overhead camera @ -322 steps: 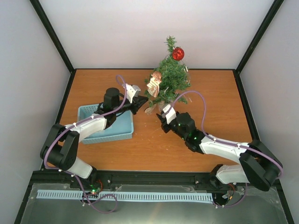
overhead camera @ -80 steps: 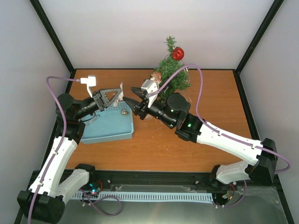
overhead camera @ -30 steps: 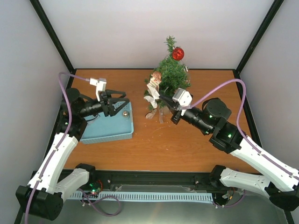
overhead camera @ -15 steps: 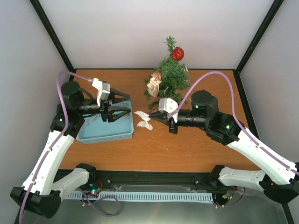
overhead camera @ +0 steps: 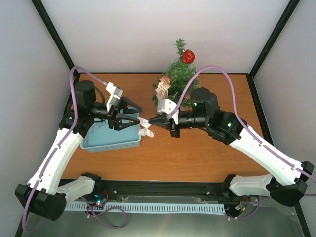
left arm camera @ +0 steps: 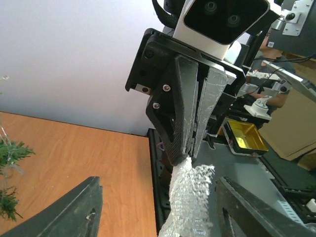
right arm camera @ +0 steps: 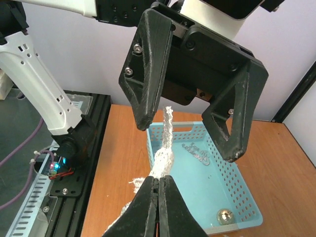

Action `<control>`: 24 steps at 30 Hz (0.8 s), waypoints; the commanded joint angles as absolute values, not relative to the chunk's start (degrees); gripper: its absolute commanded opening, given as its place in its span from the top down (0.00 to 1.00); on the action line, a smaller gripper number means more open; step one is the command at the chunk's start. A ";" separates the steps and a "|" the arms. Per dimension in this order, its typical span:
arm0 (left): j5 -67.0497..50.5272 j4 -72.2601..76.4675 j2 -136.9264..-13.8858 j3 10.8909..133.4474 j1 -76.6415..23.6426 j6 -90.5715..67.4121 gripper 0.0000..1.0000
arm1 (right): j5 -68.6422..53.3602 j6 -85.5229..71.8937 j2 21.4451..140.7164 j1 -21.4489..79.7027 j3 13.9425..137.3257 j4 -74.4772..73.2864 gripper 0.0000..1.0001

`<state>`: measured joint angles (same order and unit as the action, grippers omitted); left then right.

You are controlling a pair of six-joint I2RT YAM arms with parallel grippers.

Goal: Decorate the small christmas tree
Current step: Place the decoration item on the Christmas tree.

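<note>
The small christmas tree (overhead camera: 180, 75) stands at the back of the table with a red ball (overhead camera: 187, 57) and a doll ornament (overhead camera: 162, 88) on it. My right gripper (overhead camera: 151, 121) is shut on a white mesh ribbon (overhead camera: 144, 129), held in the air in front of the tree. In the right wrist view the ribbon (right arm camera: 166, 148) rises from my shut gripper (right arm camera: 158, 183). My left gripper (overhead camera: 139, 115) faces it from the left, open, its fingers (right arm camera: 148, 79) on either side of the ribbon's free end (left arm camera: 191, 190) and not touching it.
A blue perforated basket (overhead camera: 112, 145) sits under the left gripper on the table's left side, with a silver ball (right arm camera: 225, 216) in its corner. Black frame posts and pale walls close in the table.
The right gripper has carried the ribbon leftward, away from the tree. The left gripper has moved right and now brackets the ribbon, with its jaws a little narrower.
</note>
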<state>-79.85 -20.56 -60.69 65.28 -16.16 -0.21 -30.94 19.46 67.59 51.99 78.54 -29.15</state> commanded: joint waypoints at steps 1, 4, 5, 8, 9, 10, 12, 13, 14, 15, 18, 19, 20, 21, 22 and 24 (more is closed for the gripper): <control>-84.07 -21.04 -60.86 66.18 -16.75 2.30 0.36 | -32.60 18.73 68.79 51.77 80.63 -30.78 0.97; -84.24 -20.41 -61.32 66.16 -17.13 2.02 0.36 | -32.51 18.99 69.73 51.77 81.06 -31.50 0.97; -84.47 -20.42 -61.45 66.18 -17.21 2.09 0.36 | -32.45 19.09 70.13 51.77 81.21 -31.77 0.97; -84.56 -20.84 -61.85 65.77 -17.40 2.77 0.39 | -32.20 19.16 70.72 51.77 81.75 -31.87 0.97; -84.43 -21.13 -61.95 65.60 -17.38 2.96 0.40 | -32.26 19.09 70.87 51.77 81.83 -31.83 0.97; -84.27 -21.55 -62.08 65.57 -17.40 3.51 0.41 | -32.27 19.04 70.99 51.77 81.94 -31.63 0.97; -83.60 -23.05 -62.29 65.69 -17.40 4.95 0.44 | -32.26 18.88 71.25 51.77 82.20 -31.55 0.97; -83.18 -23.59 -62.43 65.74 -17.40 5.49 0.46 | -32.28 18.84 71.35 51.77 82.32 -31.63 0.97; -82.55 -24.02 -62.57 65.74 -17.40 5.75 0.48 | -32.34 18.69 71.44 51.77 82.36 -31.60 0.97; -82.27 -24.26 -62.82 65.81 -17.40 6.06 0.51 | -32.36 18.64 71.50 51.77 82.37 -31.45 0.97; -82.12 -24.57 -63.55 65.64 -17.47 6.41 0.60 | -32.36 18.45 71.54 51.77 82.18 -31.12 0.97; -82.01 -24.68 -63.81 65.59 -17.49 6.42 0.62 | -32.13 18.36 71.54 51.77 82.18 -31.04 0.97; -81.91 -24.84 -64.07 65.48 -17.49 6.53 0.64 | -31.86 18.32 71.54 51.77 82.18 -30.95 0.97; -81.98 -25.01 -64.23 65.40 -17.49 6.76 0.66 | -31.66 18.26 71.54 51.77 82.18 -30.84 0.97; -82.08 -25.11 -64.25 65.39 -17.51 7.04 0.69 | -31.72 18.35 71.66 51.77 82.23 -30.95 0.97; -81.57 -24.27 -64.01 65.16 -17.55 6.75 0.78 | -31.58 18.45 71.88 51.77 82.41 -31.13 0.97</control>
